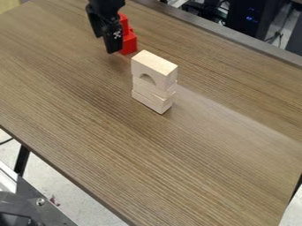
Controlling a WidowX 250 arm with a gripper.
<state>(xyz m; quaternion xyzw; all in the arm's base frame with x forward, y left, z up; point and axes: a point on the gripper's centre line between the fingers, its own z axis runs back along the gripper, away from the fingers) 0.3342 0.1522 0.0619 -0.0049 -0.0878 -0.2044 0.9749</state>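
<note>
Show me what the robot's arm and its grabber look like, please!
The arm is black, with a chunky, rounded shape at the top of the picture. The gripper is black too, with narrower, angular parts pointing down. On its side is a small dark patch with a white pattern, too tiny to make out.

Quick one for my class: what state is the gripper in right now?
Gripper: right by the red blocks; whether it is open, closed or holding any cannot be told.
</note>
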